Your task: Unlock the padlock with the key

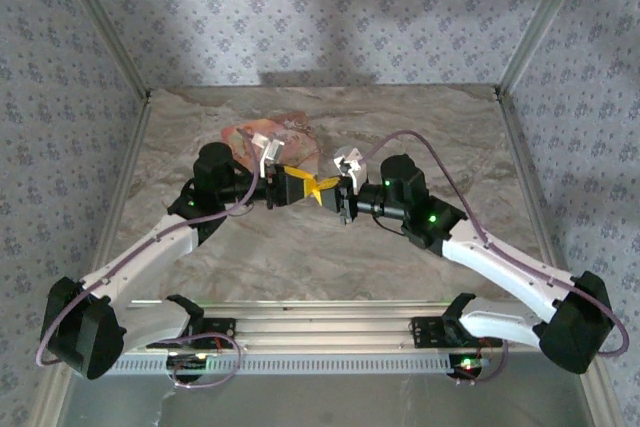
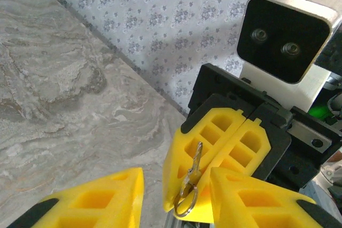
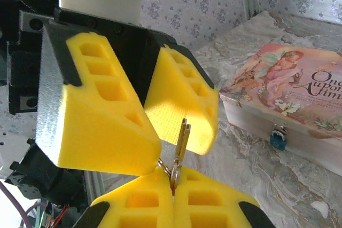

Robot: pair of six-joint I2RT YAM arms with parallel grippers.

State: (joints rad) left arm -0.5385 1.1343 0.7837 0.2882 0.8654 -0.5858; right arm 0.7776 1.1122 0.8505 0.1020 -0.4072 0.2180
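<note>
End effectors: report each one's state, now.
Left end effector: open, pads on either side of the key, not clamped on it.
Right end effector: closed, holding the key.

my pads [image 3: 101, 116] are a yellow foam-like stuff, matt, with a fine woven grain on the flat faces and moulded hollows along the sides; their backing is dull black plastic. the key [image 3: 183, 141], low in the right wrist frame, is pale-gold metal, smooth and faintly shiny, on a thin bright wire ring [image 2: 185, 201]. at the right edge, the box [image 3: 299, 84] has a printed pink satin lid over pale wood-look sides. its padlock [image 3: 277, 139] is blue with a thin metal shackle. the table [image 2: 64, 94] looks like smooth marble, the walls [image 2: 149, 9] like matt patterned paper.
</note>
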